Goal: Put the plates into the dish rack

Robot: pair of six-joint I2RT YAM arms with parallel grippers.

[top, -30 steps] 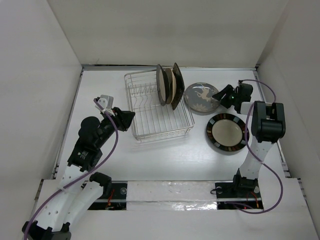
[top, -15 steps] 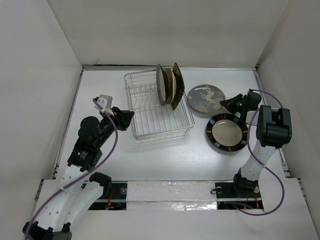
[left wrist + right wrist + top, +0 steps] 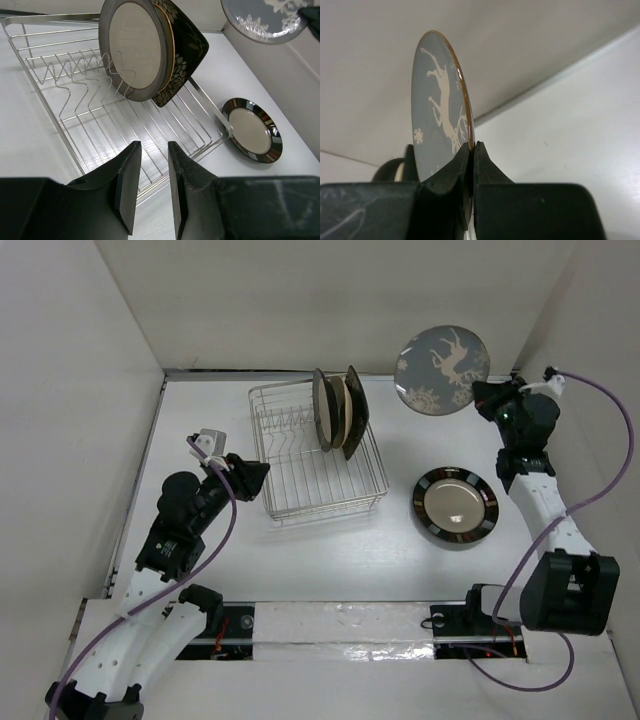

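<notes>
The silver wire dish rack (image 3: 300, 490) stands at the table's middle back. Three plates stand upright in its far slots: a grey-rimmed cream one (image 3: 132, 47), a tan one (image 3: 167, 40) and a dark floral one (image 3: 187, 50). My right gripper (image 3: 471, 145) is shut on the rim of the grey plate with the white motif (image 3: 443, 358), which hangs on edge high above the back right of the table. A black-rimmed cream plate (image 3: 455, 505) lies flat on the table to the right of the rack. My left gripper (image 3: 258, 472) hovers at the rack's near left corner, open with nothing between its fingers.
White walls close in the table on the left, back and right. The rack's near slots (image 3: 75, 85) hold nothing. The right arm (image 3: 545, 500) reaches along the right side, past the flat plate.
My right gripper shut on the grey plate's rim and lifted it off the table, up and toward the back right. The left arm has stayed where it was.
</notes>
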